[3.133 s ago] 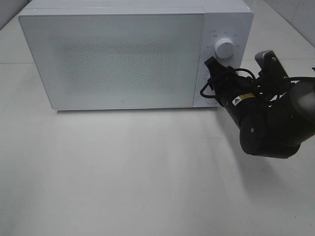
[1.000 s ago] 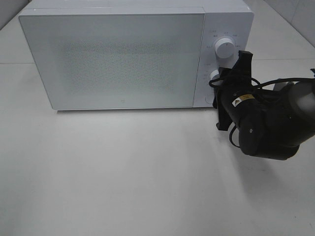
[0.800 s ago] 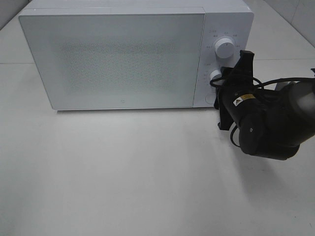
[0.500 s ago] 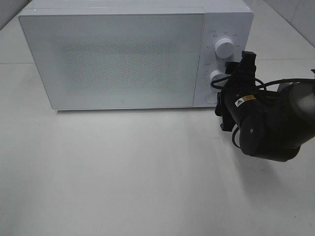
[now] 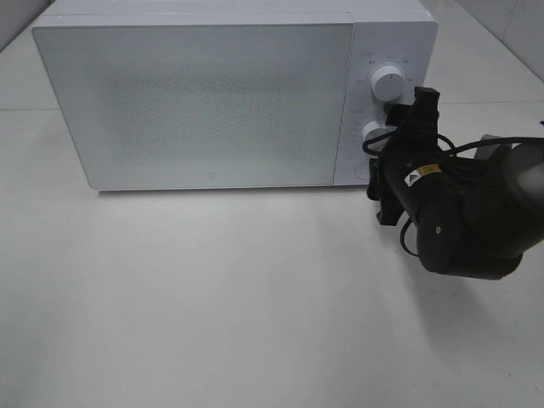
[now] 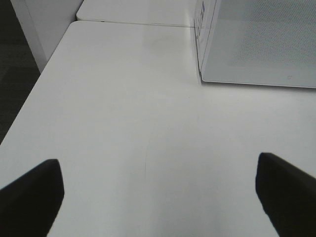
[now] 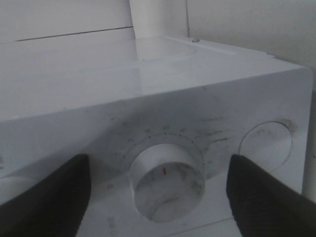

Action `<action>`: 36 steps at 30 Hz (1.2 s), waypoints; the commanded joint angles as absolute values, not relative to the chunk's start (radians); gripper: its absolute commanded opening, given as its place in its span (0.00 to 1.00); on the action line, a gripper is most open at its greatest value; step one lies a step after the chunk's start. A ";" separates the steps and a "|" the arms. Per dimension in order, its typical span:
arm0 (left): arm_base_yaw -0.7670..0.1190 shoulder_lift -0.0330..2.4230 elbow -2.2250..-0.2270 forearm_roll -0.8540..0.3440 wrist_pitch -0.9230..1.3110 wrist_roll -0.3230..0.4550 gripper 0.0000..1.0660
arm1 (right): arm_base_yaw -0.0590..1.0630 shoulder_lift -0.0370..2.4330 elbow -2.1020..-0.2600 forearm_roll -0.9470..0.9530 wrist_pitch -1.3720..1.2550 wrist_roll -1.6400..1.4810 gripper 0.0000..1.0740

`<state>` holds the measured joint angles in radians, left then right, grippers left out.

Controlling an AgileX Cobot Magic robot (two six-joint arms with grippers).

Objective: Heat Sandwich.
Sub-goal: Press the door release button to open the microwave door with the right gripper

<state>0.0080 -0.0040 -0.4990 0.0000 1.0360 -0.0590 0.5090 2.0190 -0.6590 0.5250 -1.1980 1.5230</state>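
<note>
Microwave point(image 5: 204, 102) closed; sandwich not in view, judged to be inside. Right gripper point(image 7: 158, 163) spread either side of the lower dial point(image 7: 166, 185), not touching it; left gripper point(image 6: 158, 160) spread wide over the table point(image 6: 123, 123). Loading appears done; heating and retrieval remain.

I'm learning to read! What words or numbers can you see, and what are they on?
Nothing here can be read.
Yellow sticker on the black right arm: too small.
Faint marks around the white microwave's two round knobs: blurred.
Tiny mark low on its pale speckled door: too small.
</note>
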 commanded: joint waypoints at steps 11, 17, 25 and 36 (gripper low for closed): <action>0.011 -0.031 -0.495 -0.008 1.028 -0.058 0.95 | 0.502 1.937 -0.475 0.445 -1.357 1.548 0.71; 0.011 -0.031 -0.495 -0.008 1.028 -0.058 0.95 | 0.502 1.818 -0.385 0.444 -1.293 1.478 0.71; 0.011 -0.031 -0.495 -0.008 1.028 -0.058 0.95 | 0.502 1.692 -0.320 0.417 -1.099 1.378 0.71; 0.011 -0.031 -0.495 -0.008 1.028 -0.058 0.95 | 0.502 1.505 -0.313 0.389 -0.690 1.098 0.69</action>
